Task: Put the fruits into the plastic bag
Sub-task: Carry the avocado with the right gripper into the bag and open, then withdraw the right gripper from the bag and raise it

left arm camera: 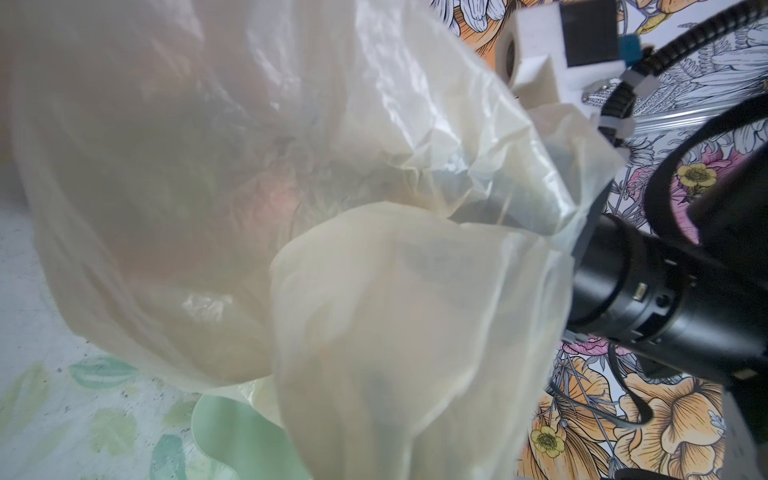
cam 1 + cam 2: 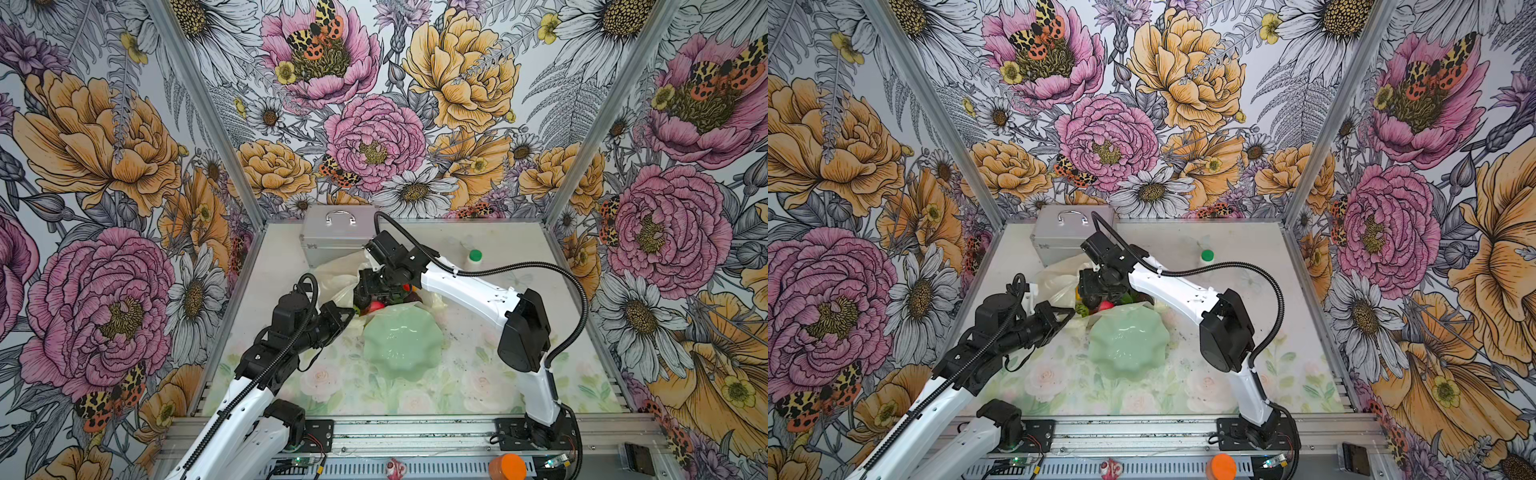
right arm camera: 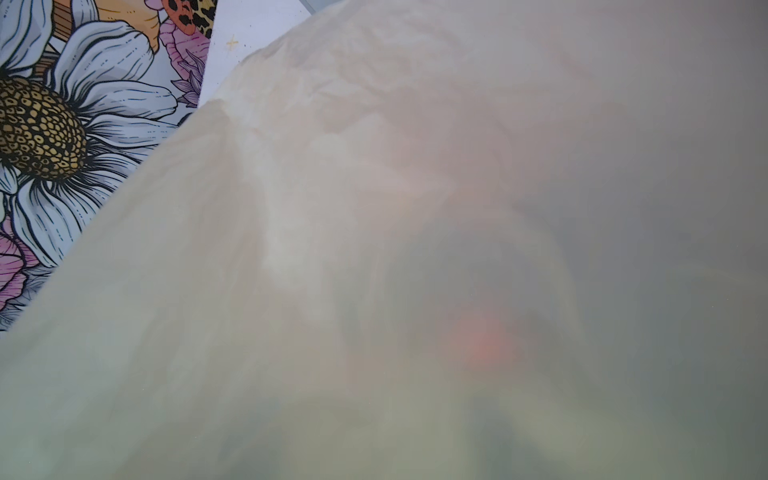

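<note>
Plastic from the bag [image 2: 332,277] spreads over the middle of the table [image 2: 478,374], between the metal case [image 2: 332,241] behind it and the green bowl [image 2: 401,345] in front, whose far rim it seems to overlap. The bowl looks empty in both top views. The task therefore reads as near its end, with the fruits lying in the bag's open mouth or being dropped there.

The left gripper [image 2: 348,312] is clenched at the near edge of the bag and appears to pinch the film so that the mouth is held up. Its fingers do not show in the left wrist view, where the bag [image 1: 374,291] drapes right across the lens. The right gripper [image 2: 368,296] reaches down into the mouth from above. Whether it is released or grasping something cannot be told, because its own wrist covers it from above and the right wrist view is fogged by film.

A red-pink apple [image 2: 376,306] and a green fruit [image 2: 1082,310] show at the mouth, just behind the bowl. Any other fruits are hidden under the right arm or are too small to name.

The next move calls for the right arm to lift straight out without snagging the film, while the left holds the edge steady.
</note>
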`<state>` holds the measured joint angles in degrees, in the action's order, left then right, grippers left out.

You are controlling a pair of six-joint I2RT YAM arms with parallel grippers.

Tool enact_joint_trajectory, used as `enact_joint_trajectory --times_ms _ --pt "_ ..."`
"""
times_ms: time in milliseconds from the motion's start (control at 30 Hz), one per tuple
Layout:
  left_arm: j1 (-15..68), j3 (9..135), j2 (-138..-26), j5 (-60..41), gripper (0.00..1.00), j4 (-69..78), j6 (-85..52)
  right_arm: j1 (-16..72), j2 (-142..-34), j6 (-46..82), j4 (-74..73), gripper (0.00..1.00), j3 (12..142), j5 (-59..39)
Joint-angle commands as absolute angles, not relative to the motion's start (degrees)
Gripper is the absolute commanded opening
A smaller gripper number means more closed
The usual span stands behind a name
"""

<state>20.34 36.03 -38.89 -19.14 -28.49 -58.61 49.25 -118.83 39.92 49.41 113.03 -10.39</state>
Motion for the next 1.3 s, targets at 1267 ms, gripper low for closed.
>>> enact_joint_trajectory --times_ms 1267 --pt "20.14 34.18 -37.47 -19.42 0.00 -28.55 -59.61 34.35 -80.36 32.27 46.75 0.76 78.58 10.09"
